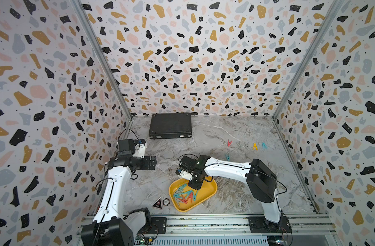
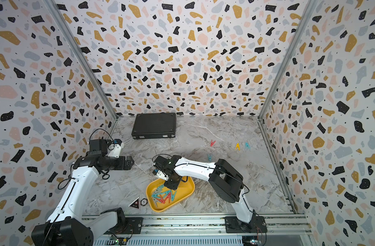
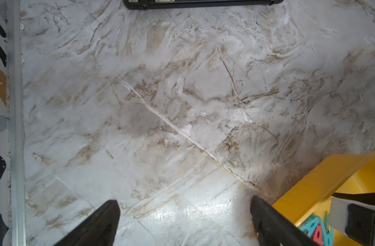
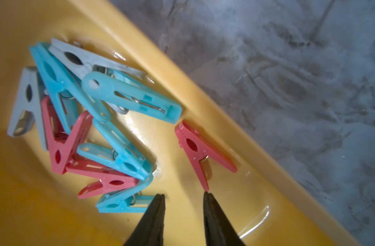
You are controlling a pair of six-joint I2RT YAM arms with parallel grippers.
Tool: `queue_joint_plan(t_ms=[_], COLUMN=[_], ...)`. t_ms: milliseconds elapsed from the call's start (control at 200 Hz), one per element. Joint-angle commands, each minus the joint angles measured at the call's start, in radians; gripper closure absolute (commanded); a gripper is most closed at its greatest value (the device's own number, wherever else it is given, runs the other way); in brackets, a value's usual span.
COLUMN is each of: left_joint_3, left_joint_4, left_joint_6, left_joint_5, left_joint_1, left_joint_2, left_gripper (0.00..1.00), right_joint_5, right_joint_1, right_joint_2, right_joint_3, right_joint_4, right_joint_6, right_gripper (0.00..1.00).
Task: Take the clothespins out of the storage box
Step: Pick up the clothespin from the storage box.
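Clothespins (image 4: 126,98), teal, red, grey, in yellow storage box (image 4: 225,127)

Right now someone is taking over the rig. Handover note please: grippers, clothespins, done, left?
Left gripper: open, empty, over bare table beside the storage box.
Right gripper: jaws partly apart, empty, down inside the box, one tip at a leg of a lone red clothespin.
Done: a few clothespins already lie out on the table beyond the right arm.
Left: the pile of teal, red and grey ones in the box, plus that red one.
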Motion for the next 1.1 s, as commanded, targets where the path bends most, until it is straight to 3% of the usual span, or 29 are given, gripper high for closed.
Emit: queue_joint_plan(t_ms=[0,340,1096], left_joint_3=[0.002,0.001,0.001], left_joint_4=[0.001,-0.002,-0.002], left_joint_6=[0.009,0.010,0.012], left_joint_5=[0.018,0.024,0.030], left_joint_1=[0.008,0.015,0.022], left_joint_2=[0.005,0.007,0.012], left_gripper=[0.00,0.00,0.00], right_joint_5=[0.007,-0.007,0.005], right_joint_1=[-0.002,-0.001,-0.002], right_joint_2=[0.018,0.058,-0.097], right_joint_3=[0.038,0.035,-0.040], right_joint_4=[-0.034,-0.010,0.038], right_joint_6=[-0.031,-0.045,-0.066], right_gripper=[0.65,0.74,0.69])
